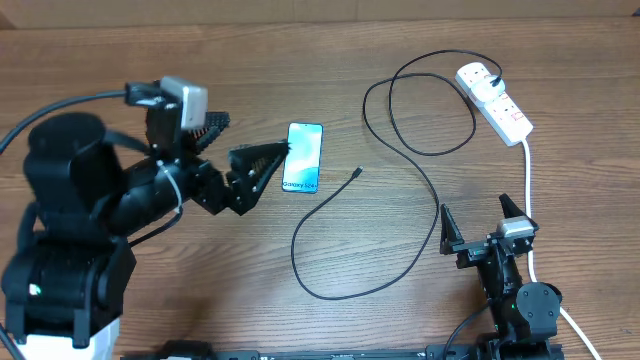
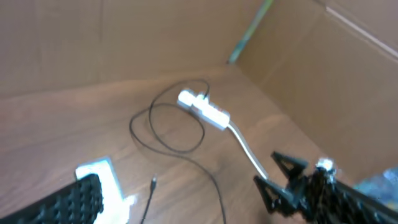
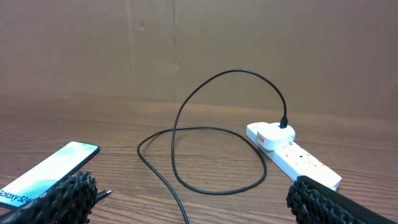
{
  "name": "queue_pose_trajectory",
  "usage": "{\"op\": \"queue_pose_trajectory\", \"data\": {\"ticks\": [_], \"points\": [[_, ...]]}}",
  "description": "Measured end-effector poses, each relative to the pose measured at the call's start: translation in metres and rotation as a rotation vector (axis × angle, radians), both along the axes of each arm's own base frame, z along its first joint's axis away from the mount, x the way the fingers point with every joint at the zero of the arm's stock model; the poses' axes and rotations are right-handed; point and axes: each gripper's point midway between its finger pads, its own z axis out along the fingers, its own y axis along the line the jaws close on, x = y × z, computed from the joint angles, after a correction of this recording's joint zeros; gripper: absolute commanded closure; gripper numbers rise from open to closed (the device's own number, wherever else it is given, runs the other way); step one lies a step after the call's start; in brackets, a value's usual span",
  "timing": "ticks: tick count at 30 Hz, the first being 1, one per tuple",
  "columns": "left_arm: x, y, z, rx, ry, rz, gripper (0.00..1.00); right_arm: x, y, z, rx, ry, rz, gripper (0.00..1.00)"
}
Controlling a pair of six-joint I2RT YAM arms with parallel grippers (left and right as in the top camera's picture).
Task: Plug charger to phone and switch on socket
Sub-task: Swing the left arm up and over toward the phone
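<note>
The phone [image 1: 303, 157] lies face up on the wooden table, screen lit. My left gripper [image 1: 257, 137] is open, and its fingertips are high above the table. The black charger cable [image 1: 300, 226] loops across the table. Its connector tip [image 1: 357, 173] lies loose just right of the phone. Its other end is plugged into the white socket [image 1: 495, 100] at the back right. My right gripper [image 1: 477, 218] is open and empty near the front edge. The right wrist view shows the phone [image 3: 43, 171], tip [image 3: 104, 193], cable [image 3: 177, 134] and socket [image 3: 292, 152] beyond the open gripper [image 3: 199, 205].
The socket's thick white lead [image 1: 527, 180] runs down past the right arm to the front edge. Cardboard walls [image 3: 199, 50] stand behind the table. The blurred left wrist view shows the phone [image 2: 106, 177], the socket [image 2: 204, 109] and the right arm [image 2: 311, 186].
</note>
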Motion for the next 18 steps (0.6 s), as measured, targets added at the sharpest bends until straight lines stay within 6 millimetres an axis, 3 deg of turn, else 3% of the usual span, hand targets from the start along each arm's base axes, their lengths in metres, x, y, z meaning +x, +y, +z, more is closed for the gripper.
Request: {"op": "queue_pose_trajectory", "data": {"ticks": [6, 10, 18], "points": [[0.005, -0.013, -0.018, 0.233, 0.162, 0.043, 0.00, 0.000, 0.000, 0.000, 0.000, 0.000, 0.000, 0.00], [0.023, -0.013, -0.049, 0.445, 0.267, 0.120, 0.00, 0.000, 0.000, 0.000, 0.000, 0.000, 0.001, 0.00], [0.060, -0.026, -0.098, 0.619, 0.351, 0.156, 0.00, 0.000, 0.000, 0.000, 0.000, 0.001, 0.001, 0.00]]}}
